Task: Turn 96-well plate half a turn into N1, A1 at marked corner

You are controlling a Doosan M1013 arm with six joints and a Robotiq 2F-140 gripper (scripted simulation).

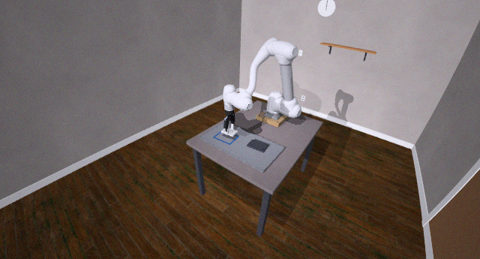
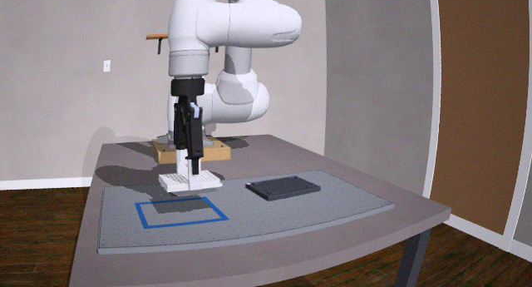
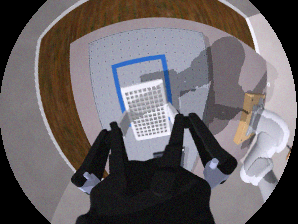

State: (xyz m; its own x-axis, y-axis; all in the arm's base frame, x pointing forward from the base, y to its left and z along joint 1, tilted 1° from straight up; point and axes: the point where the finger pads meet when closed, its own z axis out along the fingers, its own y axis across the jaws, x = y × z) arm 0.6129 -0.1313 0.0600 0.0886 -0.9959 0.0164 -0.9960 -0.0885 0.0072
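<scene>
Black two-finger claw [image 2: 189, 170] is gripping the white 96-well plate [image 2: 206, 179] across its sides, fingers pinching the plate between them. Plate is hanging level above the grey perforated deck mat [image 2: 291, 212], over the far edge of the blue taped outline B1 [image 2: 141, 216], casting its shadow inside it. Dark flat plate nest N1 [image 2: 283, 187] is lying well apart to the side, unoccupied. Well grid is showing face up; cut corner not discernible.

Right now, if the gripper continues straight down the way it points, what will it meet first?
The gripper points straight down, shut on the 96-well plate, held in the air. Below lies the grey deck mat, apparently near the far edge of the blue B1 outline. The plate's underside would likely touch first.
</scene>
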